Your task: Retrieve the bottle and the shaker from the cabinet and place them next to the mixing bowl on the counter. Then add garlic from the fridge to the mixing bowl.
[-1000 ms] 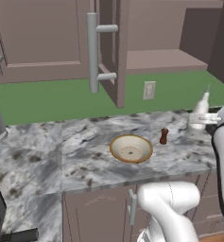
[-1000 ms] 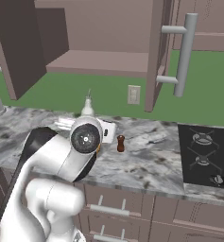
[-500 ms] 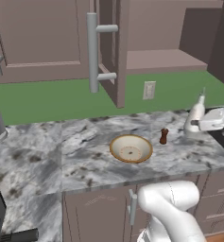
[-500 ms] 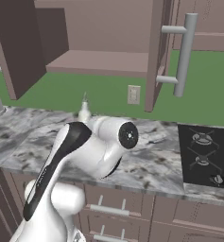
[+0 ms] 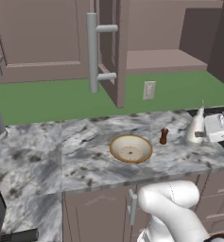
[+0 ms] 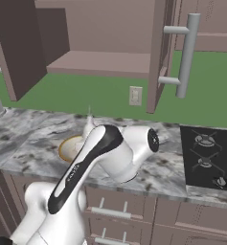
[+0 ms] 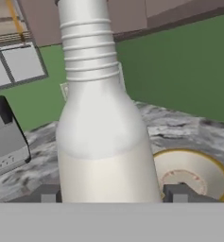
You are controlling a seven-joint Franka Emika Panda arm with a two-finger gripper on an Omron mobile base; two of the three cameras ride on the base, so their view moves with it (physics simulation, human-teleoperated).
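My gripper (image 7: 112, 194) is shut on a white bottle (image 7: 104, 127), whose ribbed neck rises up the middle of the hand view between the two dark fingertips (image 7: 47, 194). From the left base view the bottle (image 5: 195, 128) stands upright low over the counter's right end, with the white hand (image 5: 219, 126) on its right side. I cannot tell if its base touches the counter. A small brown shaker (image 5: 164, 136) stands just left of it, and the tan mixing bowl (image 5: 131, 148) lies left of the shaker. The bowl (image 7: 193, 174) also sits left of the bottle. No garlic or fridge is in view.
The wall cabinet's doors (image 5: 108, 47) hang open above the counter, over a bare shelf (image 5: 160, 60). A black stove (image 6: 208, 158) lies to the right. A toaster (image 7: 7, 137) sits on the marble counter (image 5: 47, 151). An outlet (image 5: 149, 90) is on the green wall.
The arm has swung, bringing the hand and bottle down and slightly left toward the counter beside the shaker. Shaker and bowl have not moved.
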